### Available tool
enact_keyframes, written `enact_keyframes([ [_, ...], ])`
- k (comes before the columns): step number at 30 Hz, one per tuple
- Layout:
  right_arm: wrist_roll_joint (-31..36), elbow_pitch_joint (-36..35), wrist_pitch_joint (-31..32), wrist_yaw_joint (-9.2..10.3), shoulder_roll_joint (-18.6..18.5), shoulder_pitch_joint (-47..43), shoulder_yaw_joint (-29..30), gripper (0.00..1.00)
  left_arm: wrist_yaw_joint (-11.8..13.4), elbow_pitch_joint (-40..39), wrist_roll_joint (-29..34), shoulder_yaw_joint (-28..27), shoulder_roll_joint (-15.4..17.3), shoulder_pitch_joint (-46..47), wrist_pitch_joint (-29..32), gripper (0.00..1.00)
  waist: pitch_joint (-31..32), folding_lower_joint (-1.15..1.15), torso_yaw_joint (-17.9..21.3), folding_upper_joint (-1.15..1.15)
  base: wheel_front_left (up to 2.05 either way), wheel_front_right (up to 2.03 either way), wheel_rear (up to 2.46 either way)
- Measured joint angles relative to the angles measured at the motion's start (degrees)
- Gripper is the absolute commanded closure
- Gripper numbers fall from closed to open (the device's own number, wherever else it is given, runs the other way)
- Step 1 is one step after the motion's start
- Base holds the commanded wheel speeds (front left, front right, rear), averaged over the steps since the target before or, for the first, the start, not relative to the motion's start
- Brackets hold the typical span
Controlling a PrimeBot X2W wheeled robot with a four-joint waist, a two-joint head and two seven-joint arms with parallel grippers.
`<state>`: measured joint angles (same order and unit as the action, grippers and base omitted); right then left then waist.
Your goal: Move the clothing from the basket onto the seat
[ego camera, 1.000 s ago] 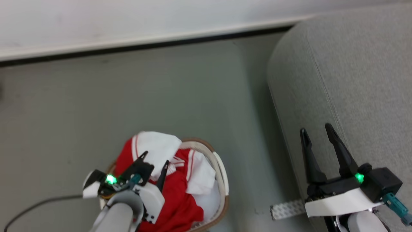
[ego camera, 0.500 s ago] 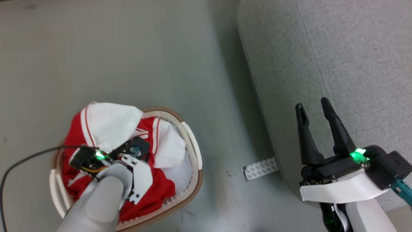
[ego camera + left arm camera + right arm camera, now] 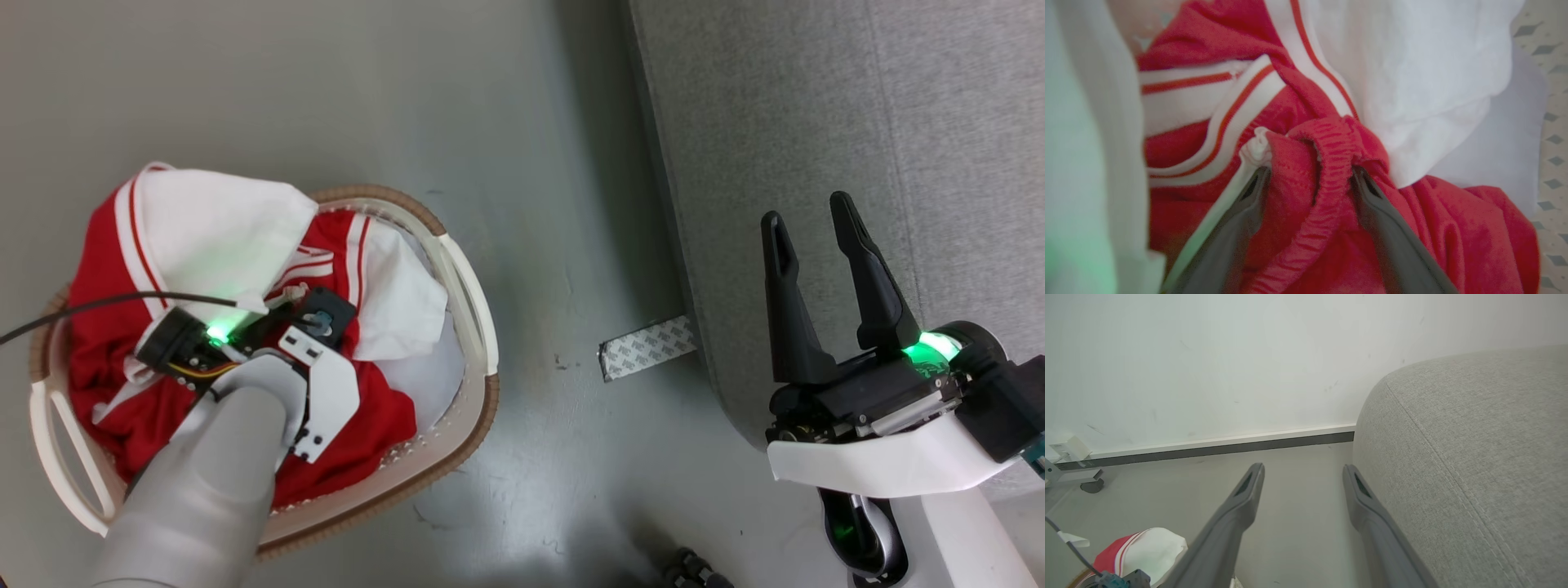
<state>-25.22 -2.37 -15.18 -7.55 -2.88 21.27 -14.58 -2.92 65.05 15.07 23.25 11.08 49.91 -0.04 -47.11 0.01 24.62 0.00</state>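
Observation:
The basket, white with a brown rim band, stands on the floor at the left. It is heaped with the clothing, red and white with striped trim. My left arm reaches down into the heap, and its wrist hides the fingers from above. In the left wrist view my left gripper is open, its fingers pushed into the clothing on either side of a bunched red elastic band. My right gripper is open and empty over the edge of the grey seat. The right wrist view shows the right gripper beside the seat.
A patterned strip of tape lies on the grey floor at the seat's base. A black cable runs from my left wrist off to the left. The white wall and dark skirting stand beyond, with a castor at far left.
The head camera has tipped down, so wall and skirting left its view. My left gripper has sunk from above the heap into the clothing. The right gripper stayed open beside the seat.

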Motion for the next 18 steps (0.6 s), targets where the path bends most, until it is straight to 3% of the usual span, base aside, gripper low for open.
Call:
enact_keyframes([
  [3,0.4,-0.1,0.0,0.00,0.0,0.0,0.1,0.00,0.0,1.2,0.0,0.3,-0.2,0.8,0.0,0.02,-1.3,0.00,-0.2,0.00,0.00,0.00,0.00],
  [4,0.5,-0.1,0.0,0.00,0.0,0.0,0.3,0.00,-0.1,1.6,-0.1,0.4,-0.5,1.0,0.0,0.62,-1.4,0.00,-0.4,0.00,0.00,0.00,0.00],
  [5,0.5,0.0,0.0,0.00,0.0,0.0,0.4,0.00,-0.1,1.9,-0.2,0.6,-0.8,1.1,-0.1,1.00,-1.3,0.00,-0.6,0.00,0.00,0.00,0.00],
  [14,3.0,2.8,0.0,0.00,0.1,-2.4,2.7,0.00,-0.7,3.6,-3.6,0.4,-5.5,-1.6,-5.6,1.00,4.7,0.00,-3.3,0.00,0.00,0.00,0.00],
  [18,4.7,4.6,0.0,0.00,0.1,-4.7,4.5,0.00,-2.2,3.7,-6.3,0.0,-7.2,-4.5,-8.8,1.00,9.8,-0.01,-5.2,0.00,0.00,0.00,0.00],
])
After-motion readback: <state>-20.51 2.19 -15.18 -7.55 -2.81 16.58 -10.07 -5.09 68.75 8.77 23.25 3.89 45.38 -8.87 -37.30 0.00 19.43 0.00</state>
